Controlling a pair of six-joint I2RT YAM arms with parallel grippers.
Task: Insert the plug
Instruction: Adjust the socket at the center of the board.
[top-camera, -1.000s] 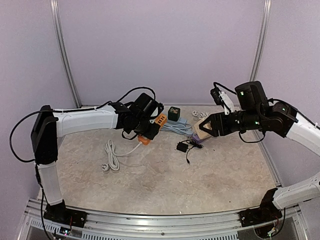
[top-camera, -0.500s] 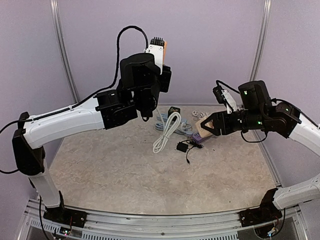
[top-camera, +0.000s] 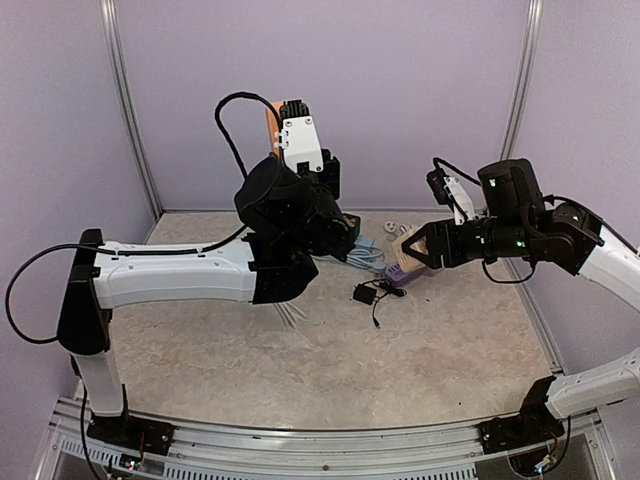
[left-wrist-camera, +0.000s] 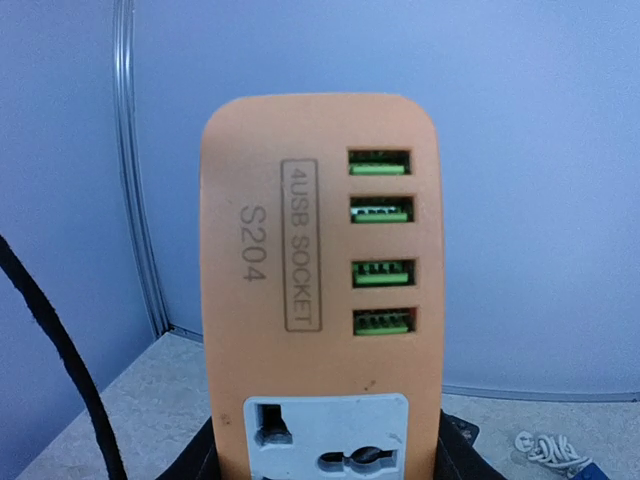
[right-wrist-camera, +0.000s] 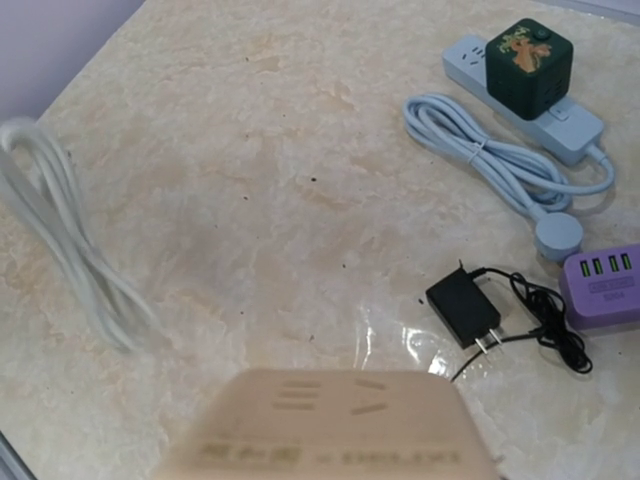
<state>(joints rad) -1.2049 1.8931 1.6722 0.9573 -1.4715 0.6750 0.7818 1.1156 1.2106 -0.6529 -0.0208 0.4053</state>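
Observation:
My left gripper (top-camera: 300, 168) is raised high above the table and shut on an orange power strip (left-wrist-camera: 320, 290) with green USB ports and a grey socket; black fingers (left-wrist-camera: 455, 452) flank its lower end. The strip's white cable (right-wrist-camera: 60, 240) hangs down from it toward the table. My right gripper (top-camera: 418, 247) is shut on a beige power strip (right-wrist-camera: 330, 425), held well above the table on the right. A black plug adapter (right-wrist-camera: 462, 307) with two prongs and a thin cord lies loose on the table (right-wrist-camera: 250, 180), apart from both grippers.
A purple USB socket block (right-wrist-camera: 603, 285) lies right of the adapter. A pale blue power strip (right-wrist-camera: 565, 125) with a dark green cube (right-wrist-camera: 530, 55) plugged in and its coiled cable (right-wrist-camera: 480, 150) lies at the back. Purple walls enclose the table.
My left arm lifted the orange strip off the table and swung it high, then turned; its white cable rose off the table with it. The right arm has stayed nearly still.

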